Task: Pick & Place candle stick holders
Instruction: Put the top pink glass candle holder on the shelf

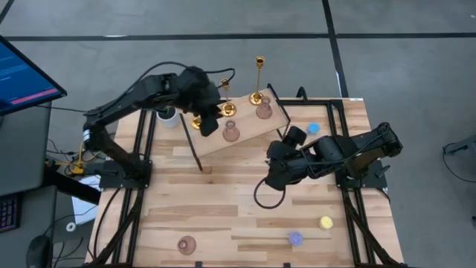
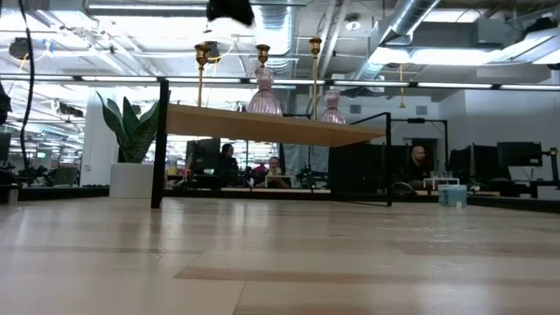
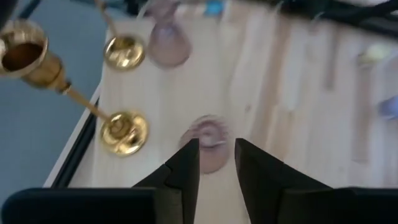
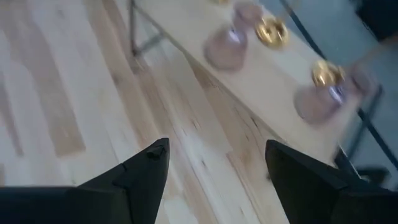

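Note:
A raised wooden shelf (image 1: 238, 123) stands at the table's far middle. On it stand three gold candlesticks (image 1: 258, 78) (image 1: 228, 109) (image 1: 198, 121) and two pink holders (image 1: 231, 132) (image 1: 264, 110). A third pink holder (image 1: 186, 244) sits on the table near the front left. My left gripper (image 3: 216, 155) hangs above the shelf, narrowly open and empty, over the nearer pink holder (image 3: 208, 140). In the low view it (image 2: 229, 10) is well above the holders. My right gripper (image 4: 217, 162) is partly open and empty over the table's middle (image 1: 271, 177).
A small blue light (image 1: 313, 128) lies right of the shelf. A yellow light (image 1: 326, 222) and a bluish one (image 1: 295, 238) lie at the front right. A white plant pot (image 1: 167, 114) stands left of the shelf. Black frame rails (image 1: 141, 149) run along the table's sides.

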